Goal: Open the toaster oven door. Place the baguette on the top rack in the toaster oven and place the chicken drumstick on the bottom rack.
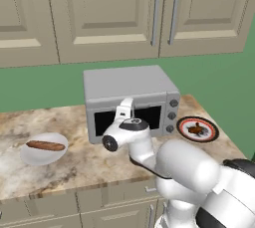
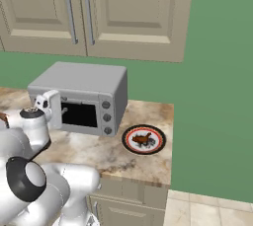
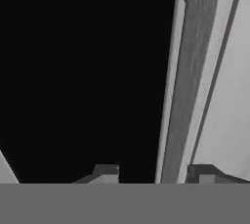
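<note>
The silver-grey toaster oven (image 1: 130, 83) (image 2: 81, 78) stands at the back of the counter. Its door (image 1: 152, 117) (image 2: 81, 115) stands upright and closed, so both racks are hidden behind the black glass. My gripper (image 1: 126, 103) (image 2: 48, 102) (image 3: 154, 172) is at the door's upper edge. In the hand view the grey handle bar (image 3: 188, 81) runs between my two fingertips, with the jaws open around it. The long brown baguette (image 1: 46, 146) lies in a white bowl on the left. The dark chicken drumstick (image 1: 197, 129) (image 2: 143, 139) sits on a plate at the right.
The white bowl (image 1: 35, 160) is left of the oven, and the red-rimmed plate (image 1: 213, 133) (image 2: 129, 145) is right of it near the counter's end. Beige wall cabinets (image 1: 109, 13) hang above. My own arm crosses the counter in front of the oven.
</note>
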Controlling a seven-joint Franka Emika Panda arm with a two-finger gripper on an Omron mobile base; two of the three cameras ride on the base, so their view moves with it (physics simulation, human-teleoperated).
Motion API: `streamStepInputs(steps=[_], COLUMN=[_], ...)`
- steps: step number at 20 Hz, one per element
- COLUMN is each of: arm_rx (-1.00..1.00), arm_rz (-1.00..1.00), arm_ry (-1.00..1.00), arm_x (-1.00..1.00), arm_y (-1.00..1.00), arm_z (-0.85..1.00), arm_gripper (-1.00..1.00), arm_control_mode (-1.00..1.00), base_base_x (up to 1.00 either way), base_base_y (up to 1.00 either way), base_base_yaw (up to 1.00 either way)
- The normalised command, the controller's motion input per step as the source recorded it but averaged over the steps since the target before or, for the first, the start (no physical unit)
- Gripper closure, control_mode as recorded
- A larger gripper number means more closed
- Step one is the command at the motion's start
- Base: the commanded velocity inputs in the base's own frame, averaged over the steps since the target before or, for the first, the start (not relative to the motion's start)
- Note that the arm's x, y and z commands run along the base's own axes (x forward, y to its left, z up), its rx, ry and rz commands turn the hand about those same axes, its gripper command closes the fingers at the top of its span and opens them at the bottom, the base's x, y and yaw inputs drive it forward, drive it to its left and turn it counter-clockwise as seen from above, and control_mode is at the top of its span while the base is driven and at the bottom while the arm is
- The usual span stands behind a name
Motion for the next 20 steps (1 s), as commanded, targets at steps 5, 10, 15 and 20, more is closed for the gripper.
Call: streamStepInputs(steps=[5,10,15,20], arm_rx=[-0.06,-0.11,-0.11,-0.08], arm_rz=[0.02,0.07,0.07,0.07], arm_ry=[0.37,0.30,0.48,0.62], arm_x=[-0.38,-0.73,-0.82,-0.87], arm_y=[0.00,0.00,0.00,0.00], arm_z=[-0.63,-0.96,-1.00,-1.00], arm_gripper=[1.00,1.00,1.00,1.00], arm_control_mode=[-1.00,-1.00,-1.00,-1.00], base_base_x=[0.00,0.00,0.00,0.00], base_base_y=[0.00,0.00,0.00,0.00], base_base_yaw=[0.00,0.00,0.00,0.00])
